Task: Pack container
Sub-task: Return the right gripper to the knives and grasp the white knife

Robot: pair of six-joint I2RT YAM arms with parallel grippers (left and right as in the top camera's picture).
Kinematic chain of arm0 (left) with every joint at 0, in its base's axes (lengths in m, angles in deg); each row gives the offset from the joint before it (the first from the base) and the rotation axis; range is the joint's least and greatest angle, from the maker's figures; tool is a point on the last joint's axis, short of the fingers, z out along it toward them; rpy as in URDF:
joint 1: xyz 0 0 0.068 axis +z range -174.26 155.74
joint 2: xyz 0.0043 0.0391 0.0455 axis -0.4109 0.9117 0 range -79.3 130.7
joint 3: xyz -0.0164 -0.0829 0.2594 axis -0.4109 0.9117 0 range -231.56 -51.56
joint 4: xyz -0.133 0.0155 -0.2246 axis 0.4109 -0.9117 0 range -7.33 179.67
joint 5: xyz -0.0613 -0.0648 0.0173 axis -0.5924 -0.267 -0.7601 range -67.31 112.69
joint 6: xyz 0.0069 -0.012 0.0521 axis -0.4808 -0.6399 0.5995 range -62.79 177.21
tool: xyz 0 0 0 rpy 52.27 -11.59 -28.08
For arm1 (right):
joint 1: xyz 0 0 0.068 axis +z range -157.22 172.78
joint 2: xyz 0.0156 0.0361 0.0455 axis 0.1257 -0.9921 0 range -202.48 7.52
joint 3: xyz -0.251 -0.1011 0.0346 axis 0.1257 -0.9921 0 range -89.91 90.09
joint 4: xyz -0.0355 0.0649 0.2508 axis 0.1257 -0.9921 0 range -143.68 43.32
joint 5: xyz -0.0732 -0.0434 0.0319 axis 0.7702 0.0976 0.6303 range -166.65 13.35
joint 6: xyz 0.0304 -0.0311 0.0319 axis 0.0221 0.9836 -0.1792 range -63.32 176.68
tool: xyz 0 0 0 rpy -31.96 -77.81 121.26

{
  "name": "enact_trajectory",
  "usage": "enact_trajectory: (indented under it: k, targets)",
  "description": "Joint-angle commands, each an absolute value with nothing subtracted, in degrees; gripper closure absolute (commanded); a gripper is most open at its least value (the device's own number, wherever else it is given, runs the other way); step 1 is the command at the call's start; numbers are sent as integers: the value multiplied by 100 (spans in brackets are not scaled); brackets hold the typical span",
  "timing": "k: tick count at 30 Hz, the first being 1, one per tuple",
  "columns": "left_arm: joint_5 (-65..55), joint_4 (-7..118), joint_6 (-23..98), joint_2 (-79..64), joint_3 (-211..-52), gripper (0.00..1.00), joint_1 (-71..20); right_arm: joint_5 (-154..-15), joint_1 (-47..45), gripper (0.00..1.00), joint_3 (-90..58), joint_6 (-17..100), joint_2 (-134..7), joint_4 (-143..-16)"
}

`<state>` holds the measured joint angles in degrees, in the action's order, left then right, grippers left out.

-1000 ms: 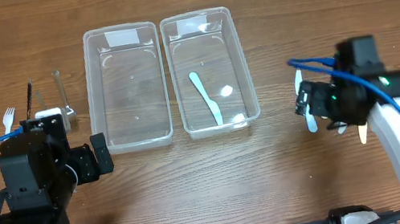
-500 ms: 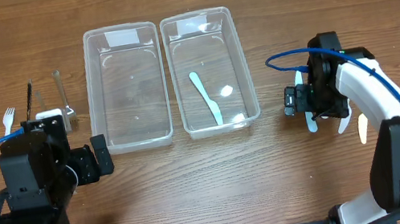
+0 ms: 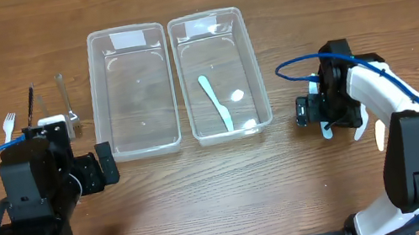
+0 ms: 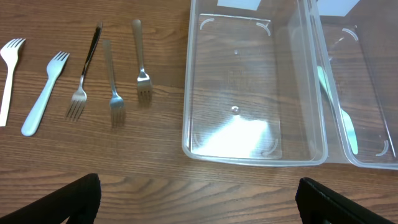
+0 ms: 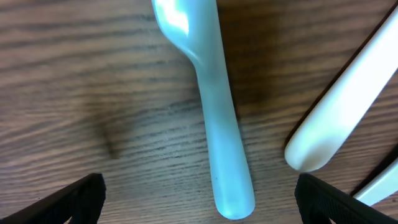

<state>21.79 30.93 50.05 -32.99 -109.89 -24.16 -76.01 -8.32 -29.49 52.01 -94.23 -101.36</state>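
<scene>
Right container (image 3: 238,51), long axis front-to-back, blue utensil (image 3: 215,102) lengthwise inside

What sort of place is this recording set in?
Probably a robot test bench rather than a kitchen: a wooden table, two clear plastic containers side by side, forks laid out in a row, and cabled robot arms.
</scene>
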Motion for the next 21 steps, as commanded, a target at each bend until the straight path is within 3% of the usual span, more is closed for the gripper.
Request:
enact_trajectory:
  k: [1, 21]
  targets:
    - [2115, 3095, 4944, -3317, -11120, 0, -2390, -7658, -856, 0, -3008, 5223, -9452, -10092]
    - [2115, 3032, 4944, -3317, -11120, 0, -2390, -7907, -848, 0, -3250, 5223, -9452, -9825]
